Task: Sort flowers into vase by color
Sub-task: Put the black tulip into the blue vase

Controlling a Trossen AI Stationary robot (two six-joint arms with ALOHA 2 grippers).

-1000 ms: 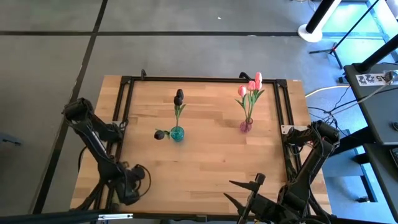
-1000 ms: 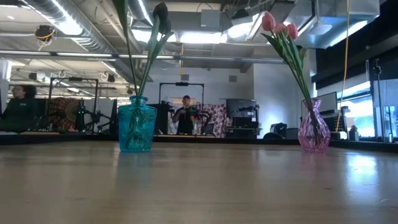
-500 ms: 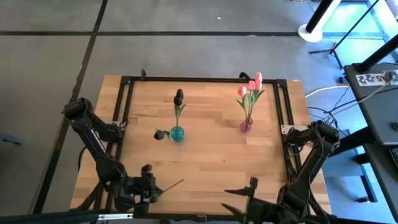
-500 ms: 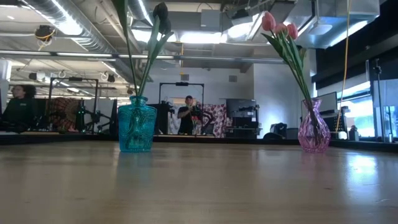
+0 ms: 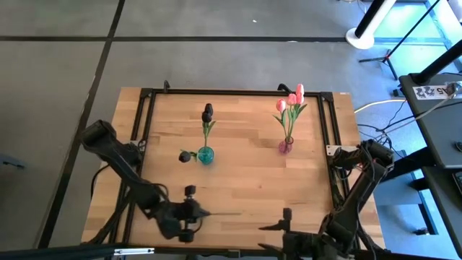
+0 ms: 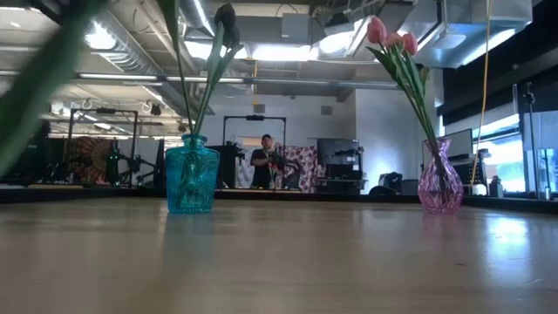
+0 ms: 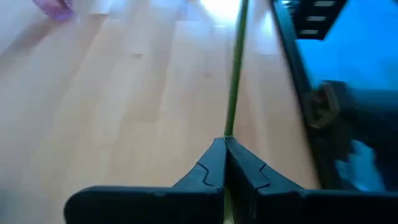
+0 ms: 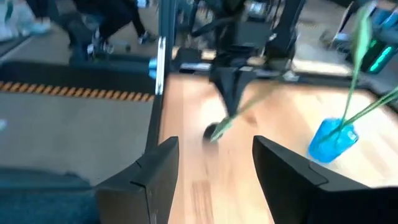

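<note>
My left gripper (image 5: 196,214) hangs over the table's near middle, shut on a black-headed tulip. The tulip's thin green stem (image 5: 225,213) points toward the table's right. The right wrist view shows its small dark head (image 8: 211,132) below that gripper. My right gripper (image 5: 266,235) waits open at the near edge, right of the tulip. A teal vase (image 5: 206,155) holds black tulips, and one head (image 5: 186,156) droops to its left. A pink vase (image 5: 286,146) holds pink tulips (image 5: 292,97). My left gripper pinches the black tulip's stem (image 7: 231,121) between its two shut fingers (image 7: 214,163). Most of the stem runs on ahead of the fingertips, toward the table's right. The tulip is lifted clear of the table, its head (image 8: 211,132) lower than the fingers.
A black metal frame (image 5: 326,123) runs around the wooden tabletop (image 5: 245,180). The two vases stand apart on the far half, and bare wood lies between them and the grippers. People (image 6: 261,161) stand in the room beyond the table.
My left gripper has swung from the near-left corner toward the table's right, along the near edge, carrying the tulip. The stem now shows level, pointing right, and a blurred green stem has come into the low view's upper left.
</note>
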